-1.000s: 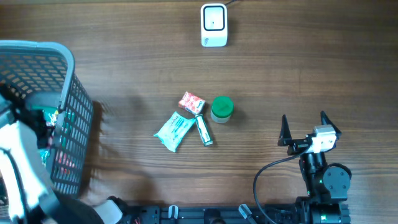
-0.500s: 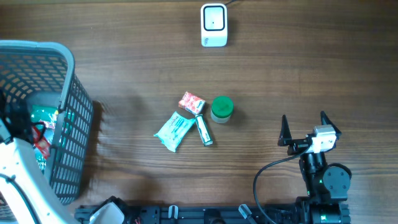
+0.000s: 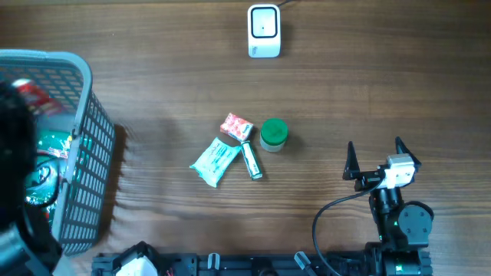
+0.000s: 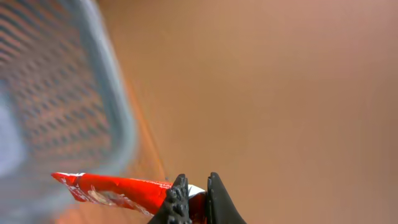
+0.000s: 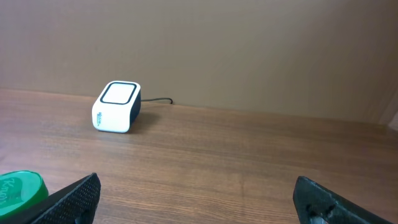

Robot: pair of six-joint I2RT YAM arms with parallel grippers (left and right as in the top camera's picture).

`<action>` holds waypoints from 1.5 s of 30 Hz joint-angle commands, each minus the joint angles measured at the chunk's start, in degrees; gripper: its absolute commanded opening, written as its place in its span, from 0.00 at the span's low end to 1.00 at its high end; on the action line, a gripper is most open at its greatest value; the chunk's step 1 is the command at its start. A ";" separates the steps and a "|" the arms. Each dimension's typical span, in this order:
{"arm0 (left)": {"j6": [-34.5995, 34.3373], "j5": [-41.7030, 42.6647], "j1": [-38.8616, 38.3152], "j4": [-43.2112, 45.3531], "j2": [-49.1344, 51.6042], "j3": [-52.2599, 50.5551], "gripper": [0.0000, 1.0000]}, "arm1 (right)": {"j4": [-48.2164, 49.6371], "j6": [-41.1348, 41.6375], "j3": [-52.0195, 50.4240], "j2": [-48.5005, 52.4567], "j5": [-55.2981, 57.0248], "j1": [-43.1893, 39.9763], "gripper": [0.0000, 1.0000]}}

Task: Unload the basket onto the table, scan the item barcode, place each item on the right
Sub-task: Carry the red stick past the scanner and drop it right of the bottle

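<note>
We are pinching a red packet [image 4: 118, 191] in our closed left gripper [image 4: 193, 186] above the basket [image 3: 86, 146] at nine o'clock; our right gripper [image 3: 376, 157] is gaping empty at four o'clock.

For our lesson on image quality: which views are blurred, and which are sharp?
Left wrist: basket smeared and soft, packet in the left gripper sharper. Overhead: left arm a dark blur, scanner crisp. Right wrist: scanner sharp, light even.
</note>
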 commanded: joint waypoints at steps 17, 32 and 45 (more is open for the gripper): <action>1.53 -1.77 -62.99 27.76 32.50 0.52 0.04 | 0.15 -0.31 -0.07 -0.35 0.57 0.24 1.00; -2.89 -3.45 -80.28 41.62 62.25 0.52 0.04 | 0.15 -0.31 -0.07 -0.35 0.55 0.24 1.00; 1.73 -14.62 -77.61 29.46 52.24 0.59 0.92 | 0.15 -0.33 -0.07 -0.35 0.57 0.24 1.00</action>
